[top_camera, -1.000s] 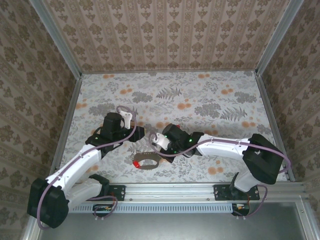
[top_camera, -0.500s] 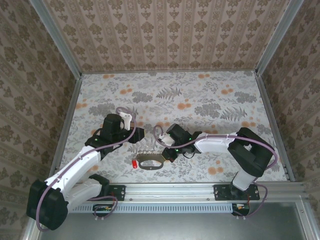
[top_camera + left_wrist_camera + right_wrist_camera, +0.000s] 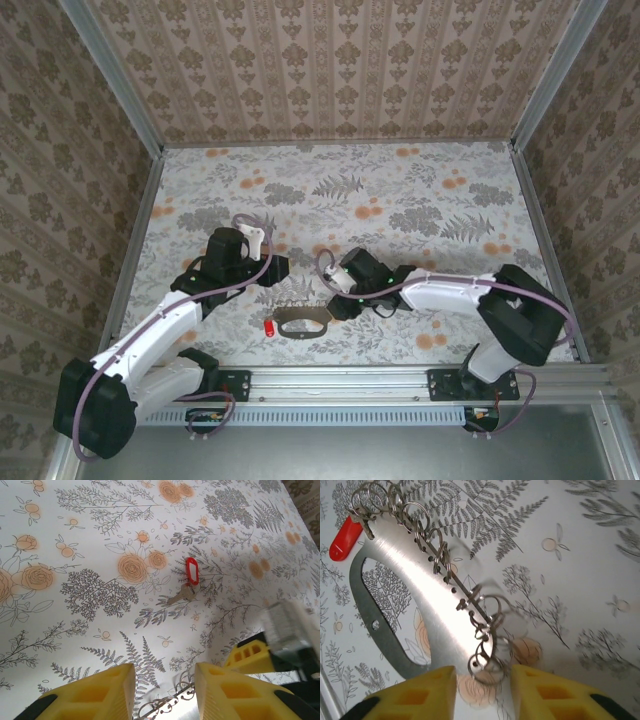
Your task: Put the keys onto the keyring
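Note:
The keyring (image 3: 420, 595) is a flat grey metal loop with a row of small split rings (image 3: 427, 535) along one edge. It lies on the floral table (image 3: 420, 200) near the front edge (image 3: 302, 322). One red-headed key (image 3: 345, 538) hangs from its far end (image 3: 270, 326). A second red-headed key (image 3: 191, 571) lies loose on the table ahead of my left gripper (image 3: 165, 672). That gripper is open with some of the split rings (image 3: 172, 702) low in the gap. My right gripper (image 3: 482, 672) is open astride the keyring's near end (image 3: 332, 305), not touching it.
A yellow finger of the right gripper (image 3: 250, 652) shows at the lower right of the left wrist view, close to the left fingers. Patterned walls (image 3: 330, 70) close the table on three sides, and a metal rail (image 3: 340, 380) runs along the front.
My right gripper has opened and let go of the keyring, which now lies flat on the table. The right arm drew back slightly. The left arm has barely moved.

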Motion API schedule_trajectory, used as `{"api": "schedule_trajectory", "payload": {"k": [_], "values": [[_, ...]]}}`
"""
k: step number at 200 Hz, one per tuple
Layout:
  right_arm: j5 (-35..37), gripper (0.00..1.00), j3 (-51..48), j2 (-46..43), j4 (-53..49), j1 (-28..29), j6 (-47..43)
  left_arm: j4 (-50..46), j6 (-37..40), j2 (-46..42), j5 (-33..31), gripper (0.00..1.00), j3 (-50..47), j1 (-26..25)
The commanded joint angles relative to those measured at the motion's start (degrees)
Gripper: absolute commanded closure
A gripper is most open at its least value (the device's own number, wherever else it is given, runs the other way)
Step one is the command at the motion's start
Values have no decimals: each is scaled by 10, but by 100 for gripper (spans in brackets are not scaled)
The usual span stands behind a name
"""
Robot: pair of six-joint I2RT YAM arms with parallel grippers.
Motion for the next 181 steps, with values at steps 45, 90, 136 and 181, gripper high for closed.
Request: {"api": "schedule_trajectory", "payload": {"k": [45, 90, 136, 181], "values": [[63, 56, -13, -40, -45, 37, -68, 19, -15, 11, 2, 63, -6, -8], [71, 50, 4, -5, -48, 47, -95, 17, -15, 8, 1, 63, -7, -8], [70, 51, 20, 26, -37, 47, -109, 19, -17, 9, 0, 63, -7, -8], [63, 57, 36, 48, -36, 47, -122, 17, -18, 7, -3, 63, -7, -8]]}}
